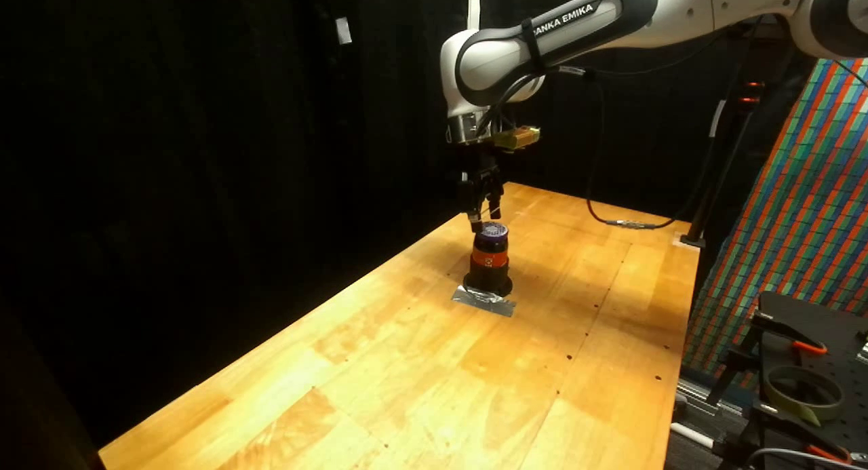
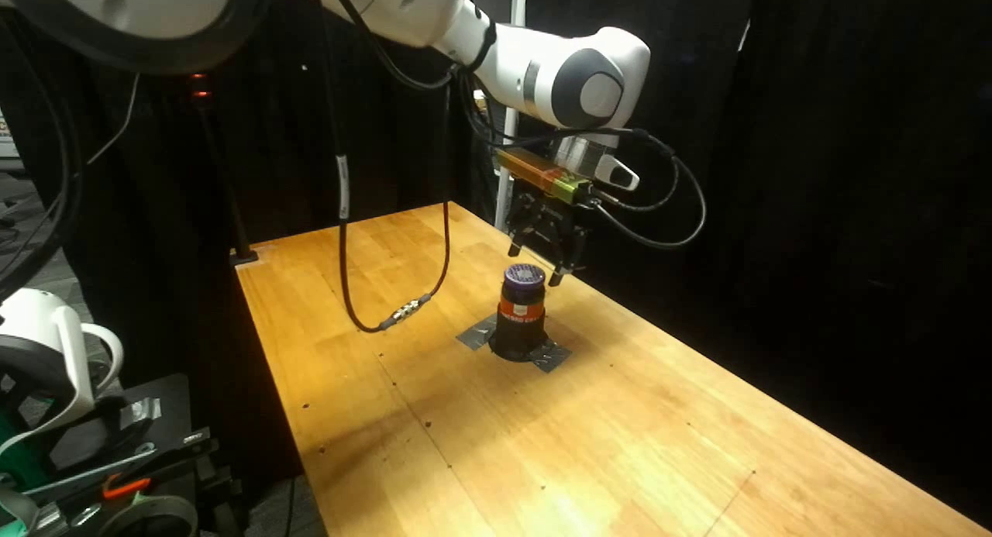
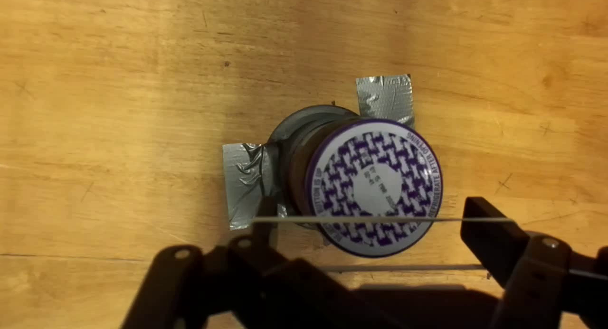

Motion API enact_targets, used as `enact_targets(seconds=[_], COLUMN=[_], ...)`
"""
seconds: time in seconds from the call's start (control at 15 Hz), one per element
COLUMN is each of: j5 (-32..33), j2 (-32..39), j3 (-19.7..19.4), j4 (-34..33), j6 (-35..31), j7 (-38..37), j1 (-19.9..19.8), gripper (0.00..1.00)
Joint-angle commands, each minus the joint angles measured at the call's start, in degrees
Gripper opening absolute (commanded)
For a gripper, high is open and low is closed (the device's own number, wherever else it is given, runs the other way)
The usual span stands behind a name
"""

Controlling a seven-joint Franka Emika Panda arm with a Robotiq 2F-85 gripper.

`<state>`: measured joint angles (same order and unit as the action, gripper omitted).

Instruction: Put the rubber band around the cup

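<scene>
Claw [image 2: 535, 266] spread, fingers [image 3: 491, 234] apart and pointing down above the bench [image 1: 380, 388]; rubber band [image 3: 370, 220] stretched taut between its two fingertips, a thin pale line in the wrist view. Cup [image 2: 522, 310] stands upright on the bench, just beside and below the claw in both exterior views: orange-red label [image 1: 489, 258], purple-and-white patterned lid [image 3: 377, 189] on top. Lettering round the lid's rim, "REFRIGERATE AFTER OPENING" readable on one side. Cup's lower end sits in a dark round base [image 2: 518, 343], flared at the bottom, with silver tape [image 3: 244, 186] stuck to the bench on two sides of it. In the wrist view the band runs low across the lid, between camera and lid, one fingertip out to each side; whether it touches the lid, cannot tell. White arm [image 1: 488, 70] comes in from above, bent down at the wrist, an orange-green block [image 2: 542, 174] mounted just above the claw. Black cable [image 2: 343, 270] hangs in a loop in both exterior views, shiny connector [image 2: 405, 311] near its lowest part. Dark curtain [image 1: 203, 151] behind the bench; multicoloured striped panel [image 1: 800, 219] off to one side in an exterior view, black shelf [image 1: 807, 317] near it
</scene>
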<state>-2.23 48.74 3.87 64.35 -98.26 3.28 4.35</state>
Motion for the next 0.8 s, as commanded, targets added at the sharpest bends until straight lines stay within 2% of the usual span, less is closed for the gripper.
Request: enact_targets(seconds=[0.0,0.4,0.73], j5=[0.45,0.56,0.82], j2=[4.47,6.48,4.44], j3=[0.10,0.27,0.54], j4=[-6.74,-7.92,-4.69], j6=[1.78,2.25,4.70], j7=[1.67,2.78,4.20], j1=[-0.02,0.29,0.52], gripper=[1.00,1.00,1.00])
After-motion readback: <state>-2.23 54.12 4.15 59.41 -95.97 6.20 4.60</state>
